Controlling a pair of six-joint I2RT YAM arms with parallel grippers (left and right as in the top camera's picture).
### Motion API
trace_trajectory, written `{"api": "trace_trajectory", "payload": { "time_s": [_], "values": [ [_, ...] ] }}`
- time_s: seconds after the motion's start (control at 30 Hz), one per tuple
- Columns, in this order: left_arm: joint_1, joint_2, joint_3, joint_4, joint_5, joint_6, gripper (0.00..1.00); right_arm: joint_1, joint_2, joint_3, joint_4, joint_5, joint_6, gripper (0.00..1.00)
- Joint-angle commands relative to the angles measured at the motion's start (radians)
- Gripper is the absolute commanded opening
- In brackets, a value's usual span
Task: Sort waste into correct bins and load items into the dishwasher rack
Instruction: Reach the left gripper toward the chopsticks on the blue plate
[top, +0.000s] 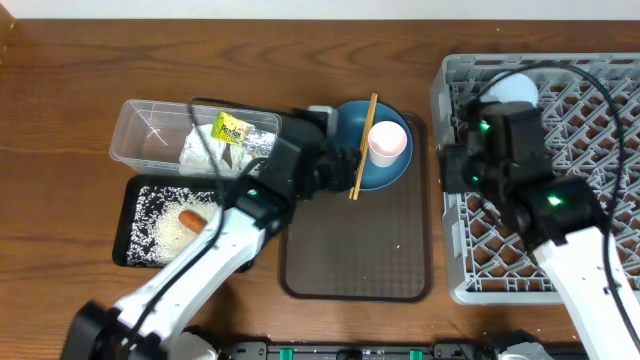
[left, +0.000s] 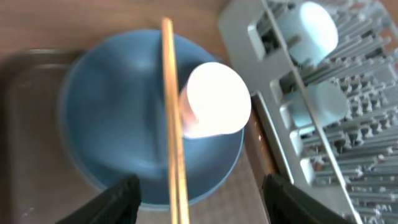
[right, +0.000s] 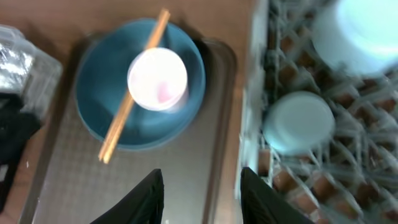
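Note:
A dark-blue plate (top: 345, 122) lies at the back of the brown tray (top: 350, 250). A pale-pink cup (top: 388, 142) stands on the plate, and wooden chopsticks (top: 362, 145) lie across it. My left gripper (left: 199, 202) is open over the plate's near edge; the chopsticks (left: 173, 124) run between its fingers without touching them. My right gripper (right: 202, 199) is open and empty above the gap between the tray and the grey rack (top: 590, 100). A light-blue cup (right: 298, 121) and a light-blue bowl (right: 360, 31) sit upside down in the rack.
The clear tub (top: 150, 135) at the back left holds a white napkin (top: 205, 150) and a yellow-green packet (top: 232, 128). In front of it, the black tray (top: 135, 230) holds rice grains (top: 160, 235) and an orange carrot (top: 192, 220).

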Motion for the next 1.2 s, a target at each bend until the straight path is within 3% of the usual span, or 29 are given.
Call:
{"api": "trace_trajectory", "payload": {
  "time_s": [0.0, 0.33, 0.57, 0.9, 1.17],
  "values": [
    [-0.002, 0.065, 0.011, 0.063, -0.019, -0.023, 0.66, -0.026, -0.054, 0.000, -0.048, 0.003, 0.007, 0.40],
    [-0.030, 0.246, 0.011, 0.292, -0.021, -0.110, 0.67, -0.029, -0.094, 0.000, -0.154, 0.003, 0.007, 0.40],
    [-0.035, 0.272, 0.010, 0.261, -0.022, -0.086, 0.66, -0.029, -0.094, 0.000, -0.183, 0.003, 0.007, 0.40],
    [-0.023, 0.271, 0.010, 0.092, -0.027, -0.002, 0.58, -0.029, -0.094, 0.000, -0.207, 0.003, 0.007, 0.40],
    [-0.023, 0.271, 0.010, 0.056, -0.153, 0.004, 0.56, -0.029, -0.094, 0.000, -0.223, 0.003, 0.007, 0.40]
  ]
}}
